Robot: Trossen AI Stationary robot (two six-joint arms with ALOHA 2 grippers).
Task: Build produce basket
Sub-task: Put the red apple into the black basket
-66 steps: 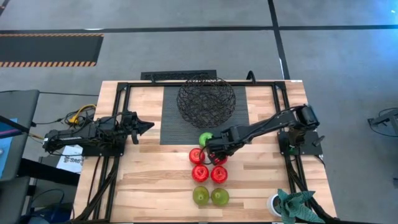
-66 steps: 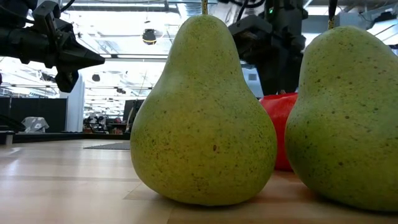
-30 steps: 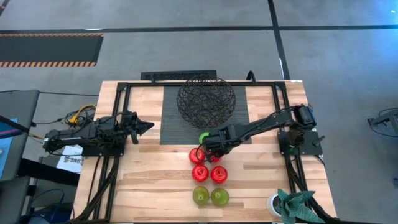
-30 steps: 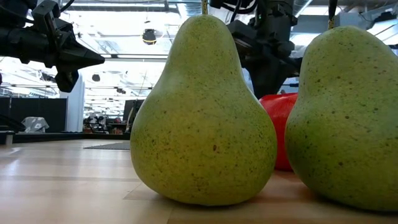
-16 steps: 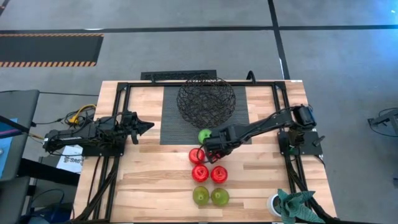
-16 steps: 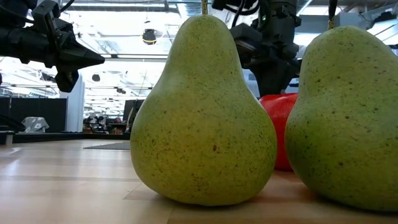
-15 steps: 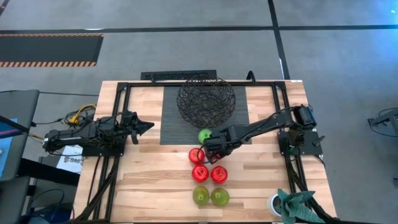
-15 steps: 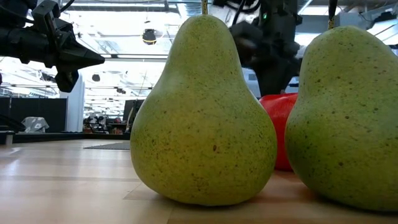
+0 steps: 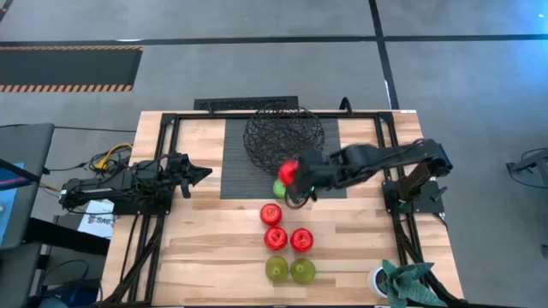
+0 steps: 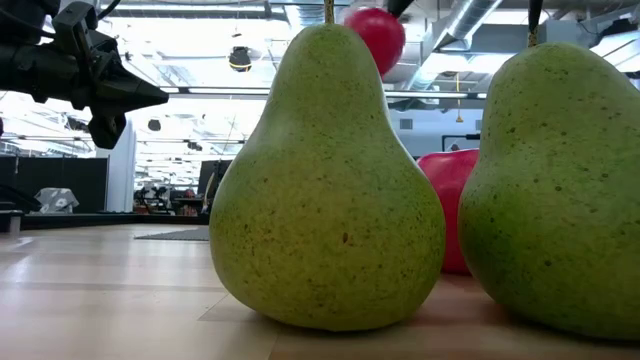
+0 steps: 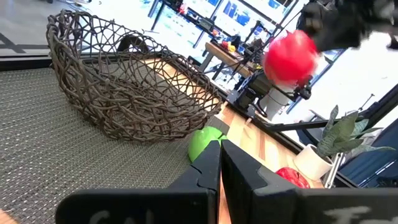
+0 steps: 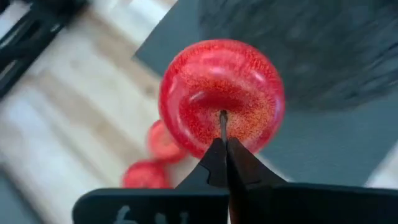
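My right gripper (image 9: 297, 174) is shut on a shiny red fruit (image 9: 288, 170), held in the air above the ribbed mat's (image 9: 240, 171) near part, just short of the black wire basket (image 9: 284, 137). A bright green fruit (image 9: 279, 190) rests on the mat's near edge below it. Three red fruits (image 9: 275, 238) and two yellow-green pears (image 9: 276, 269) stand on the wood nearer the front. My left gripper (image 9: 202, 174) hovers shut at the mat's left side, holding nothing. My right gripper pinches the red fruit's thin stem (image 12: 222, 119) between its two fingertips (image 12: 214, 163). The fingers slant down at it from above and from the table's right. The fruit (image 10: 376, 34) hangs below them, stem end up, lifted clear of the table and mat.
The basket stands on the dark ribbed mat at the far middle. A small potted plant (image 9: 396, 281) sits at the near right corner. Black frame rails (image 9: 163, 145) run along both table sides. The two pears (image 10: 325, 180) fill the low view.
My right gripper has taken hold of the red fruit that stood at the right of the far row. It has risen with it and gone toward the far edge and the basket. The fruit is now lifted clear; the other fruits have stayed in place.
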